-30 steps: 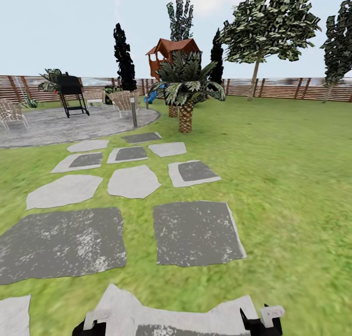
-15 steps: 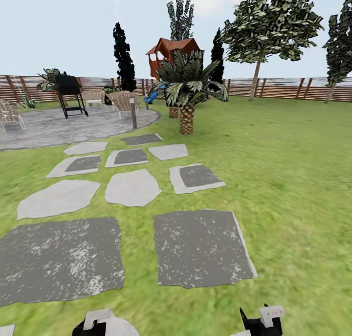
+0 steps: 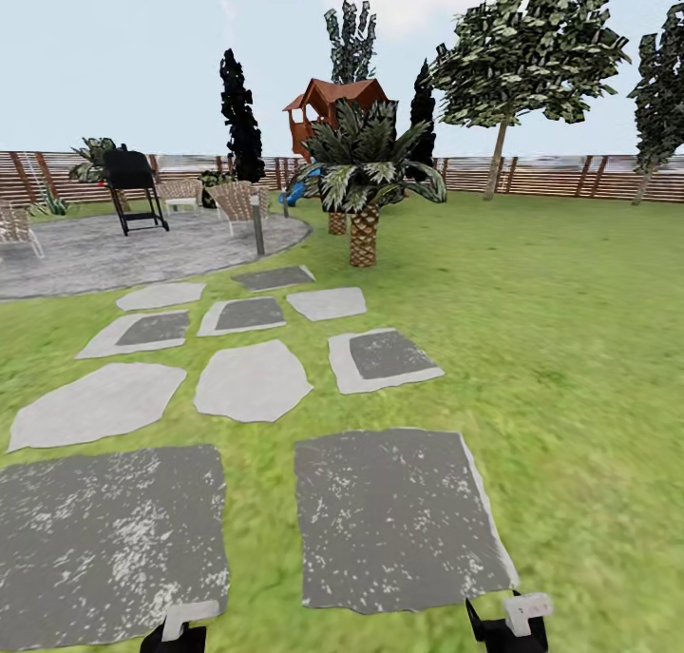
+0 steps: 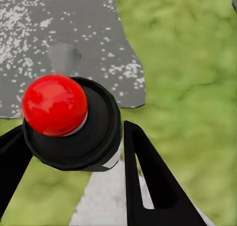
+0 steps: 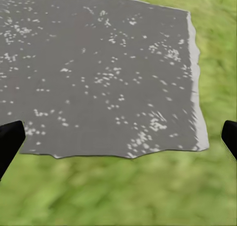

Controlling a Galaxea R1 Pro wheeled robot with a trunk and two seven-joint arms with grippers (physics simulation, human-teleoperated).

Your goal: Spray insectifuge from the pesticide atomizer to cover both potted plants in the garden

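- The garden's lawn (image 3: pixel 570 368) is stretching ahead under a pale sky, with a brown slatted fence (image 3: pixel 560 173) closing it off at the back.
- Irregular grey stepping stones (image 3: pixel 252 379) are leading across the grass toward a grey paved circle (image 3: pixel 123 249), where a black grill (image 3: pixel 131 182) and wicker chairs (image 3: pixel 233 200) are standing.
- A grey bollard lamp (image 3: pixel 257 223) is rising at the circle's edge, and a scaly-trunked palm (image 3: pixel 366 182) is growing just beside the path, with a red-roofed playhouse (image 3: pixel 332 102) behind it.
- The left hand (image 4: pixel 69 181) is hanging over a stone's edge and grass; its two dark fingers (image 4: pixel 148 181) are standing apart, and between them a black round part with a red ball (image 4: pixel 54 105) is showing, so whether it is gripping anything cannot be told.
- The right hand (image 5: pixel 118 137) is hovering wide open above a large dark stone (image 5: pixel 98 73), gripping nothing.
- The atomizer and the potted plants cannot be made out at this moment.
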